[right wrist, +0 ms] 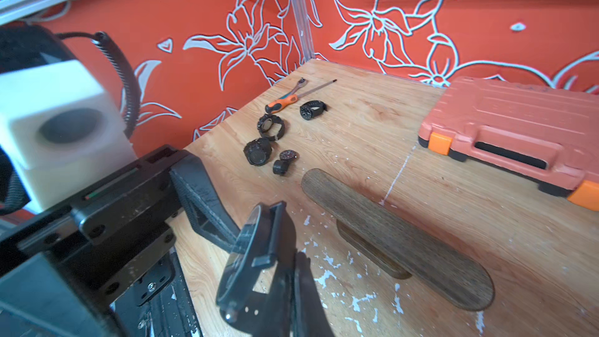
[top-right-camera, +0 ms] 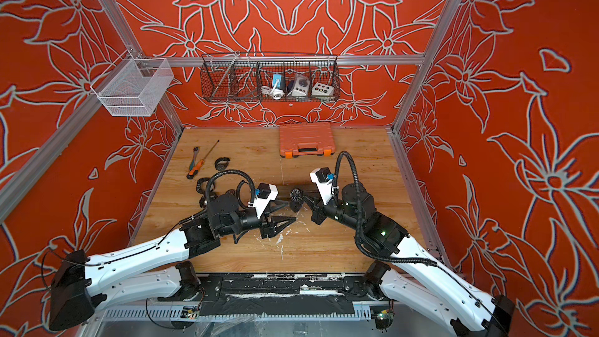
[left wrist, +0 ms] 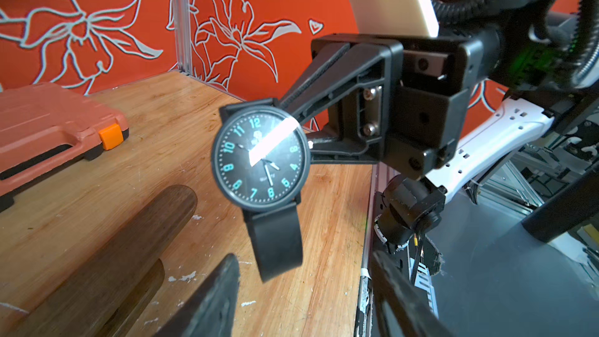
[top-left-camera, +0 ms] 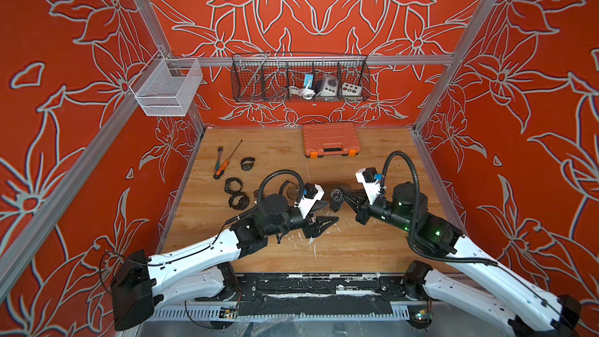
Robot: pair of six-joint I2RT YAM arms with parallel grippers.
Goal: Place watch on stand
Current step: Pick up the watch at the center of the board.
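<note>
The watch (left wrist: 259, 157) is held off the table, pinched by its strap in the right gripper (left wrist: 293, 124), mid-frame in the left wrist view; the left gripper (top-left-camera: 324, 212) is spread and empty. The loop should be lined up with a rounded end of the stand (right wrist: 395, 238) before being slid on. The dial is shown most clearly there; the stand's full length is seen only at lower right of the right wrist view

The watch (left wrist: 260, 157) dial shows teal numerals 4 to 12; its small brand print seems too blurred to read
</note>
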